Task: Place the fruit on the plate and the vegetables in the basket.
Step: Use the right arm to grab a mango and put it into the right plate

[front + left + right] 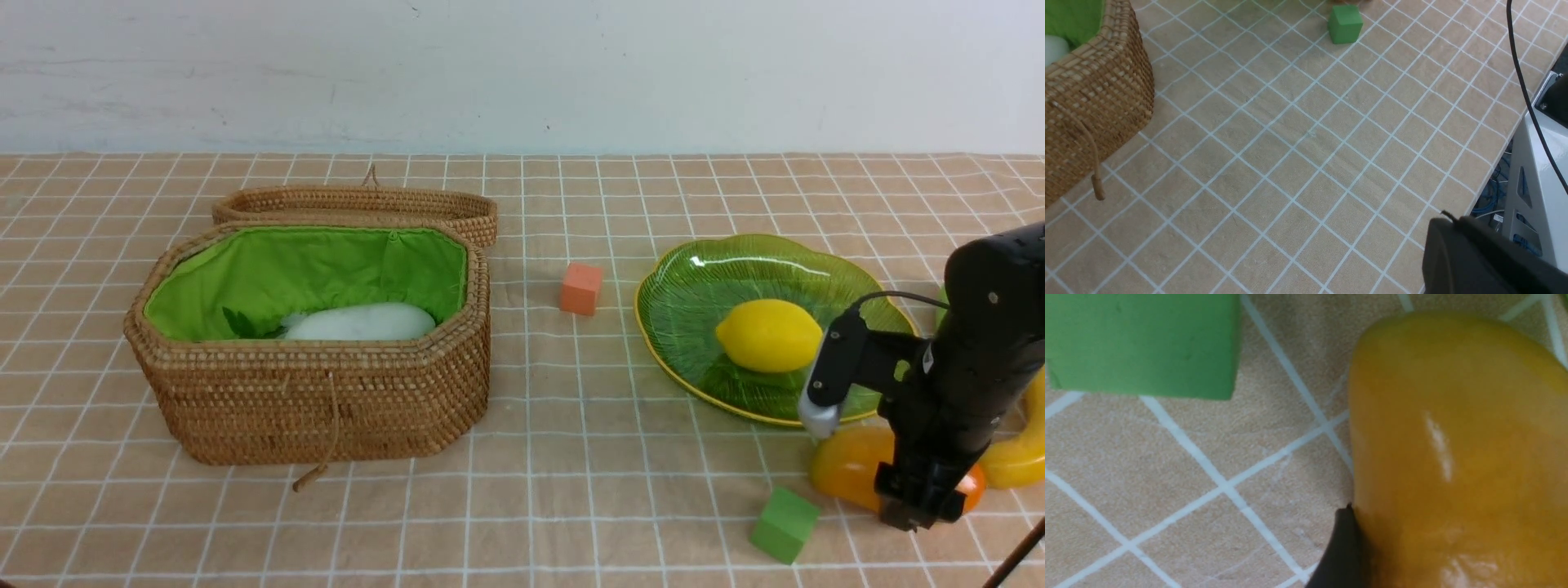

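well, the right gripper (913, 508) is down over the mango (842, 472), which lies just beside the plate (653, 347). one finger (1341, 547) touches its side; clamped or not, i can't tell. left gripper's closed. better grip mid-body and lift clear of the rim. no writing visible.

Wicker basket (1094, 106) corner, dangling cord (1090, 155), green cube (1345, 23), checked tablecloth (1298, 163)

To your left the basket (326, 408) holds the radish (363, 322); to your right the lemon (769, 335) sits on the plate (686, 294) — the far cube (580, 288) lies between them. Before the plate lies the mango (849, 465) — banana (1020, 457) right of it, near cube (784, 524) left.
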Available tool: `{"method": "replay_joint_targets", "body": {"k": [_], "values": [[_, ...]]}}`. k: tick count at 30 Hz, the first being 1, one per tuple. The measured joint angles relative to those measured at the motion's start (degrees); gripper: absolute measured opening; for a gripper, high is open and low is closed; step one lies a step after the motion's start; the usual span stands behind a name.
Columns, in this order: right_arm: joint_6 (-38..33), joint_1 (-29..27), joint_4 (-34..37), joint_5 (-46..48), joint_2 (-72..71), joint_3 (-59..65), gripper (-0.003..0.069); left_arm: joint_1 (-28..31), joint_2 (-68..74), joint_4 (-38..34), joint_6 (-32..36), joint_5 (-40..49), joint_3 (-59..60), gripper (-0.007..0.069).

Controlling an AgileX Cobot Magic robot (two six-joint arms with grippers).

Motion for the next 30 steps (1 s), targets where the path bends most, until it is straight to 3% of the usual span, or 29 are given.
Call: {"method": "replay_joint_targets", "body": {"k": [9,12,18,19,21,25,30], "values": [[0.5,0.0,1.9,6.9,-4.2,0.2,0.0605,0.0,0.0,0.0,0.0,0.0,0.0,-0.0013],[3.9,0.0,3.0,8.0,-7.9,-0.3,0.0605,0.0,0.0,0.0,0.0,-0.3,0.0,-0.0013],[28.7,-1.1,10.0,-4.3,-9.4,-5.8,0.0605,0.0,0.0,-0.2,0.0,-3.3,0.0,-0.0013],[29.6,-1.1,10.2,-4.8,-9.2,-5.8,0.0605,0.0,0.0,-0.2,0.0,-3.6,0.0,-0.0013],[39.8,-2.5,10.7,-10.9,-5.5,-7.4,0.0605,0.0,0.0,-0.3,0.0,-4.9,0.0,-0.0013],[50.2,-4.1,10.5,-15.1,1.3,-9.8,0.0605,0.0,0.0,-0.7,0.0,-6.0,0.0,-0.0013],[58.0,-4.5,9.1,-15.5,5.2,-11.7,0.0605,0.0,0.0,-1.3,0.0,-6.0,0.1,-0.0013]]}}
